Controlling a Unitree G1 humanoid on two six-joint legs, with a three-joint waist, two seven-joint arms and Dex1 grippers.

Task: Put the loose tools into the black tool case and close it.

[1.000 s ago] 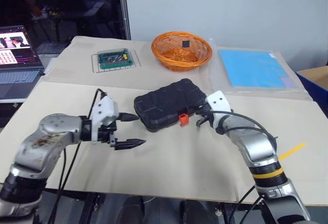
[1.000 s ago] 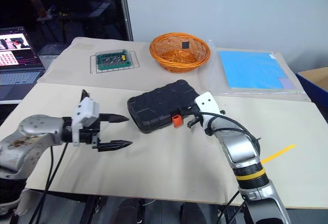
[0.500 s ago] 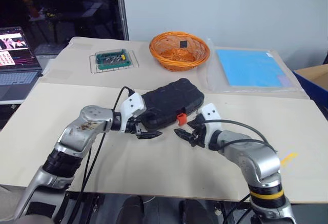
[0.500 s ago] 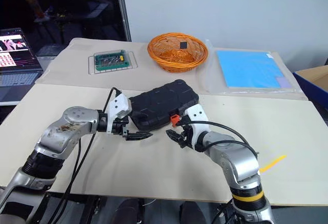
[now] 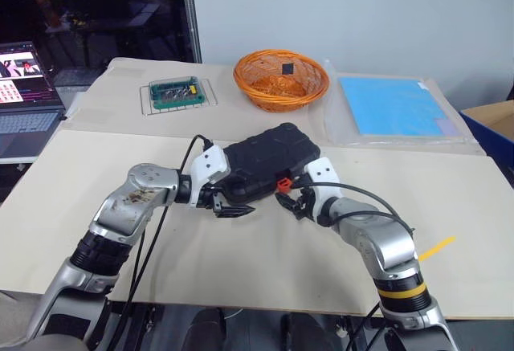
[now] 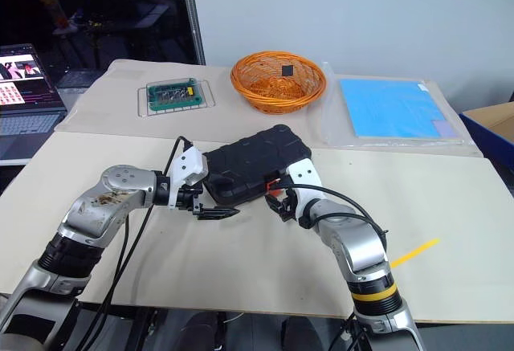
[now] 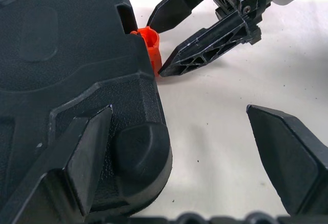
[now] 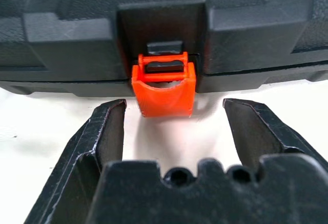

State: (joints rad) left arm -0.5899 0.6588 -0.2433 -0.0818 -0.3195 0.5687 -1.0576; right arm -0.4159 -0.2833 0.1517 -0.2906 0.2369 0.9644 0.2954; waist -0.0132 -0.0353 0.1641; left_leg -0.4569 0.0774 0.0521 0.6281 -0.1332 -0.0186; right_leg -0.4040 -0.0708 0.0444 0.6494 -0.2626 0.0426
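Latch (image 8: 163, 92) between open right hand (image 8: 171, 115) fingers

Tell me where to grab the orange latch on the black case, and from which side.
Pinch the orange latch across its two flat side faces, coming straight at the case's front edge, probably best. The tab sticks out past the edge with table showing on both sides, and the open right gripper is already lined up around it.

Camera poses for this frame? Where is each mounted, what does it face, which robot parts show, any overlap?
Left/right eye: head stereo pair, looking forward and down at the table, black tool case and both arms.
Left wrist: along the open left claw at the case corner; right claw opposite.
Right wrist: along the open right claw, facing the orange latch.
Shared: case and latch.
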